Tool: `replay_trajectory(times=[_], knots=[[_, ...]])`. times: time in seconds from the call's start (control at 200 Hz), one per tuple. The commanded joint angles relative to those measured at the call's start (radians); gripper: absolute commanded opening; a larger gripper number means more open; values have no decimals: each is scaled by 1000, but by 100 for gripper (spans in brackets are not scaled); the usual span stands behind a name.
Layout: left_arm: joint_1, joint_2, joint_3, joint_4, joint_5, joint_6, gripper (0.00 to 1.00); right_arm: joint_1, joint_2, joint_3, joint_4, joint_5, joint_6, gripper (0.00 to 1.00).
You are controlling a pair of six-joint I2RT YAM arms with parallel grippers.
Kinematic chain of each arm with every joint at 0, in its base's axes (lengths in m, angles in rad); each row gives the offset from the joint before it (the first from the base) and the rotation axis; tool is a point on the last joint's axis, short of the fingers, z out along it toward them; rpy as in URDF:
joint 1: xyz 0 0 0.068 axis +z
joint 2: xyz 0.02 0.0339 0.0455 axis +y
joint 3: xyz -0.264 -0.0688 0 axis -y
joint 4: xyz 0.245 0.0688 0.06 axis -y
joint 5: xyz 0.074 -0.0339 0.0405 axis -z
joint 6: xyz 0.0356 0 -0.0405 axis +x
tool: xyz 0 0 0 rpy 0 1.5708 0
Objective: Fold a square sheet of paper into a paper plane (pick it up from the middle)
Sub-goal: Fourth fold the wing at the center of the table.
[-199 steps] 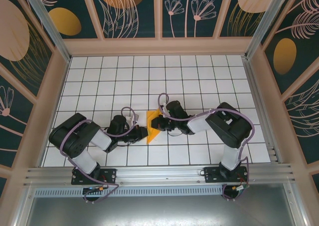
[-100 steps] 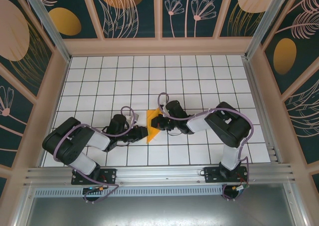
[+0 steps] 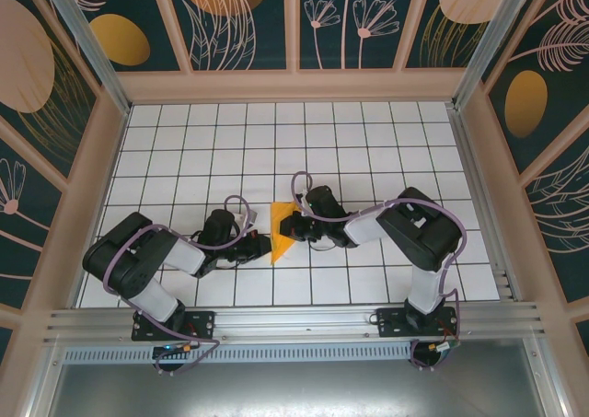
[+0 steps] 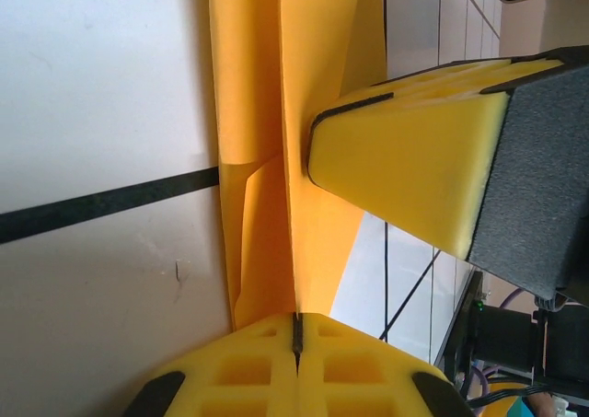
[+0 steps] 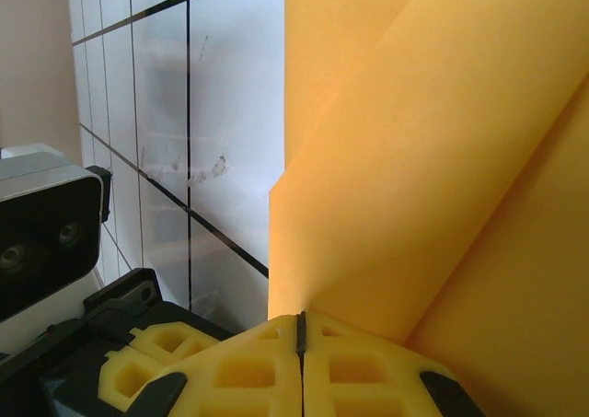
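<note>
the square sheet of paper lies mid-table, already creased into a slim triangle with its tip toward the near edge, right between your two arms on the white grid table. from the left wrist you can see stacked flaps and a raised ridge, so it isn't lying flat.

this looks like thin, light, floppy stuff. i'd expect it to sag wherever it overhangs, skate easily on those smooth tiles, and wrinkle or tear if you pull the two ends against each other.

your left gripper has its yellow pads pressed together, with the paper's lower part pinched in the seam. your right gripper is closed the same way from the opposite side, pads meeting on a fold of the sheet.

so both grips are on the paper, close to each other. the best purchase is probably on the layered creases, where the paper is stiffest. a single-layer corner would likely just curl. go gently, because a small sideways slip would skew the fold line.
</note>
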Motion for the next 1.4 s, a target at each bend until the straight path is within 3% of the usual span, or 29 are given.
replay_trajectory(times=[0.0, 0.215, 0.645, 0.771, 0.911, 1.036, 1.131, 1.396], knots=[[1, 33, 15, -73, -65, 28, 1, -4, 15, 12, -7, 17, 9, 9], [2, 35, 1, -40, -66, -6, 0, -2, 4, 9, 22, -17, -3, 11], [2, 95, -28, 226, 34, -151, 0, 9, 13, 35, 20, -57, -28, 13], [2, 84, -34, 214, 12, -153, 0, 4, 29, 42, 13, -49, -26, 13], [3, 18, -13, 46, -50, -71, 0, -4, 47, 42, 24, -44, -17, 12], [2, -38, 5, -83, -95, -6, 8, -7, 49, 49, 27, -47, -18, 12], [3, -46, 6, -92, -89, 10, 24, -7, 49, 53, 26, -49, -17, 12], [1, -83, 13, -123, -89, 42, 35, -8, 54, 51, 31, -50, -11, 12]])
